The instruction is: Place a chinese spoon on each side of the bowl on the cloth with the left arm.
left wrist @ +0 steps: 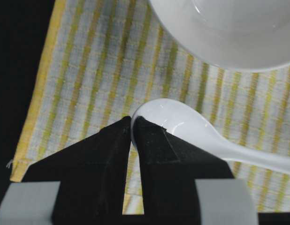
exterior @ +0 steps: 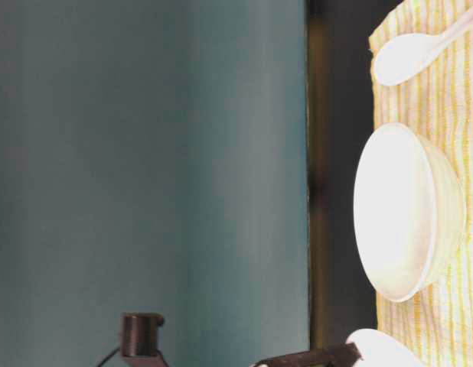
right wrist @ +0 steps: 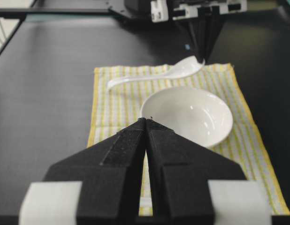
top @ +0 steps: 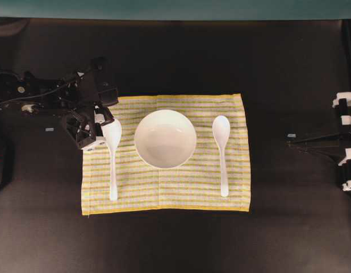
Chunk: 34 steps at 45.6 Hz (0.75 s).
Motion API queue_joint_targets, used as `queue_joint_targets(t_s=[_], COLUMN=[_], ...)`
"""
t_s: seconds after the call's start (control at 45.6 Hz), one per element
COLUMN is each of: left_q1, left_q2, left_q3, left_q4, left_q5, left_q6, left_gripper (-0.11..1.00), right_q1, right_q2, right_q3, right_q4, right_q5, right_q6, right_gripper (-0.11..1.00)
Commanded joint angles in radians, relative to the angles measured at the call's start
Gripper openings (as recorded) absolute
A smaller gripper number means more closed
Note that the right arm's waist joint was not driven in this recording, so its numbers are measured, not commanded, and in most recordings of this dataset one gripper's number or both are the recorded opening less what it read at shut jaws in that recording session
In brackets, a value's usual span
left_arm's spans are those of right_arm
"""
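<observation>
The left pincer (left wrist: 132,123) pinches the rim of the left spoon (top: 112,149), which is held over the cloth (top: 181,187) beside the bowl (top: 164,138); the right spoon (top: 222,153) lies opposite. Release should be gentle, then lift straight up (the spoon tips easily). Its handle runs out of the wrist view.

No readable text, label, brand, number or sign appears anywhere.

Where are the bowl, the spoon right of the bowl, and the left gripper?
bowl (top: 164,139), overhead view, middle of its inside.
right spoon (top: 221,129), overhead view, on its scoop.
left gripper (left wrist: 132,129), left wrist view, between its fingertips.
</observation>
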Motion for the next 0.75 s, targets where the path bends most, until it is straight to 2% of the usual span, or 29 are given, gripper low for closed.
queue_joint_targets(t_s=[0.0, 0.088, 0.175, 0.263, 0.373, 0.592, 0.724], left_q1=[0.015, 0.018, 0.020, 0.023, 0.023, 0.012, -0.005], left_q2=[0.023, 0.051, 0.077, 0.089, 0.083, -0.017, -0.141], left_q3=[0.014, 0.040, 0.061, 0.071, 0.071, 0.063, 0.077], left_q4=[0.003, 0.003, 0.003, 0.003, 0.003, 0.003, 0.003], left_q5=[-0.057, -0.124, -0.179, -0.209, -0.212, -0.212, -0.207], left_q6=[0.011, 0.012, 0.017, 0.017, 0.020, 0.021, 0.011], left_gripper=[0.09, 0.20, 0.41, 0.66, 0.85, 0.86, 0.86], right_q1=[0.000, 0.000, 0.000, 0.000, 0.000, 0.000, 0.000], right_q2=[0.005, 0.005, 0.005, 0.005, 0.005, 0.005, 0.005], right_q3=[-0.005, 0.002, 0.003, 0.002, 0.003, 0.003, 0.003], right_q4=[0.002, 0.002, 0.002, 0.002, 0.002, 0.002, 0.002], right_q5=[-0.011, -0.011, -0.011, -0.011, -0.011, -0.011, -0.011], right_q6=[0.005, 0.005, 0.006, 0.005, 0.006, 0.006, 0.006], right_gripper=[-0.01, -0.01, -0.01, -0.01, -0.01, -0.01, -0.01])
